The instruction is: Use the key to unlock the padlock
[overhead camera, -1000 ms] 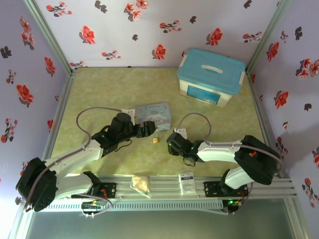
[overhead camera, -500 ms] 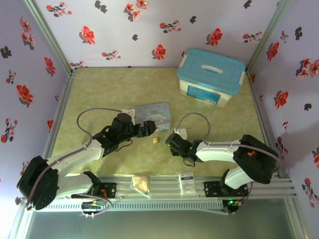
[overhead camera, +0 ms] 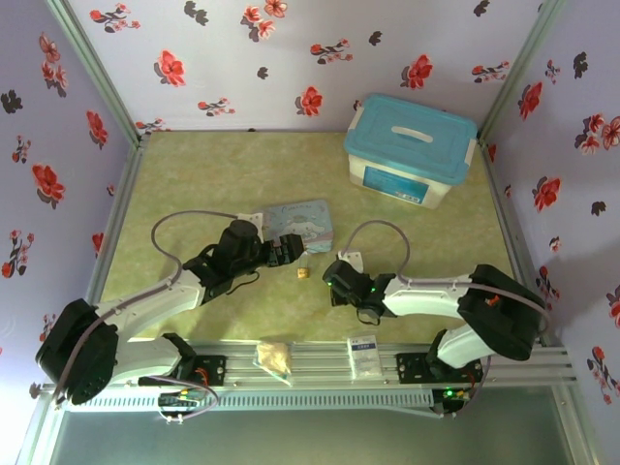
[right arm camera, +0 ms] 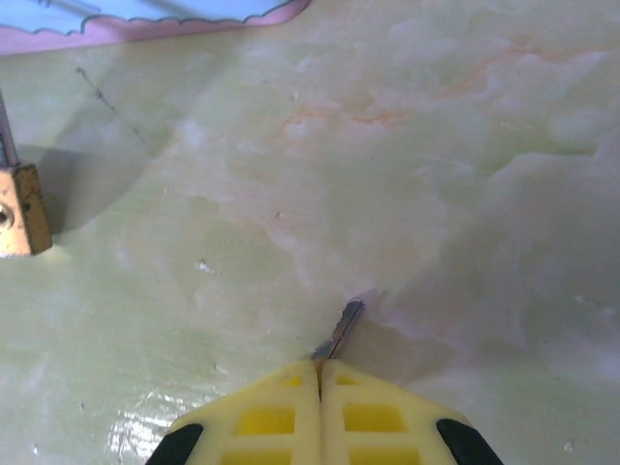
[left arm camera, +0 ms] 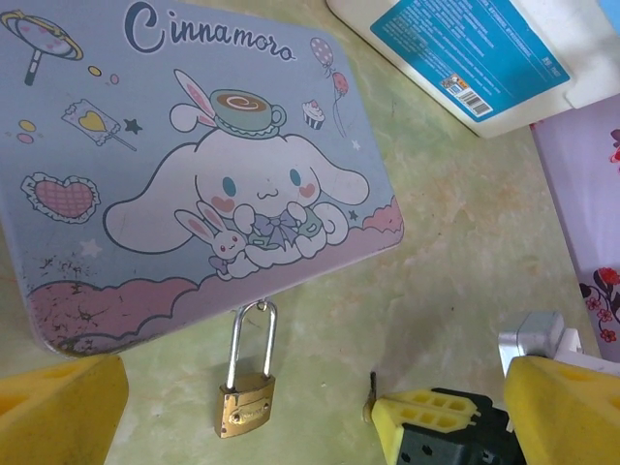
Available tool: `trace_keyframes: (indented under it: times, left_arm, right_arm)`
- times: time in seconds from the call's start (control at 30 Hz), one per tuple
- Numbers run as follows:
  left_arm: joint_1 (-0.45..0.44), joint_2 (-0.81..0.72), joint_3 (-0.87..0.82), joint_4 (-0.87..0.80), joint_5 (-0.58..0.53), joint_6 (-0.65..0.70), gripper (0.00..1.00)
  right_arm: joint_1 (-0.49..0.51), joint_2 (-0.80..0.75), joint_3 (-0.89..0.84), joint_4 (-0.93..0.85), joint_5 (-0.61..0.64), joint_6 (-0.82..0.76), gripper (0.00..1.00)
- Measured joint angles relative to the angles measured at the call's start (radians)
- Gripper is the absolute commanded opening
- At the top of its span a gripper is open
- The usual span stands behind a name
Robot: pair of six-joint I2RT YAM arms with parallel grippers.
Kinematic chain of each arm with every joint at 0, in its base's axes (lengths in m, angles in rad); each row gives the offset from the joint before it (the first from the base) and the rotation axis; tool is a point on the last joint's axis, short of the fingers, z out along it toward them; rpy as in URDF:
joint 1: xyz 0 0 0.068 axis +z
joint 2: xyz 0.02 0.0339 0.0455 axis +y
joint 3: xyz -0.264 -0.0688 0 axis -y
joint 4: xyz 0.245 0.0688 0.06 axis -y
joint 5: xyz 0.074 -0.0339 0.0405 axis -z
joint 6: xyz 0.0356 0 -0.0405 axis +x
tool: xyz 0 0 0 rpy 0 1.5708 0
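Pinch by the right gripper (right arm camera: 320, 370) on the key (right arm camera: 341, 331): yellow pads (right arm camera: 262, 417) pressed flat together, only the thin dark blade poking out ahead, its tip low over the green table (right arm camera: 465, 155). Seen from the left wrist, just beside that clenched gripper, the padlock (left arm camera: 244, 402): brass body lying flat, silvery loop shut and reaching up to the near edge of the cartoon tin (left arm camera: 194, 145). Above the padlock, the left gripper (left arm camera: 310, 426), spread wide and holding nothing, one pad at each bottom corner of its own view. Farther back, near the right wall, a blue-lidded storage box (overhead camera: 411, 150).

By the look of it, key pick-up in hand, padlock untouched. To do it well:

- Raise the key gently and check that the blade sits firm in the pinch, not skewed.
- Bring the open left gripper down on the brass body, leaving free the end away from the loop, probably where the keyhole sits.
- Line the blade up straight before pushing; likely to slip or twist if forced at an angle.
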Motion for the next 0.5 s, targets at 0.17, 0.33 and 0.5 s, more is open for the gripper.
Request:
trace_keyframes:
  times: [0.17, 0.33, 0.5]
  left_arm:
    - [-0.014, 0.014, 0.0, 0.007, 0.006, 0.002, 1.0]
    - [-0.031, 0.024, 0.001, 0.012, 0.037, 0.013, 0.99]
    - [-0.039, 0.045, 0.018, 0.015, 0.079, 0.024, 0.96]
  right_arm:
    - [-0.029, -0.061, -0.042, -0.003, -0.054, -0.045, 0.0]
    - [-0.065, -0.156, -0.079, -0.03, -0.092, -0.105, 0.0]
    - [-0.071, -0.275, -0.092, -0.046, -0.105, -0.175, 0.0]
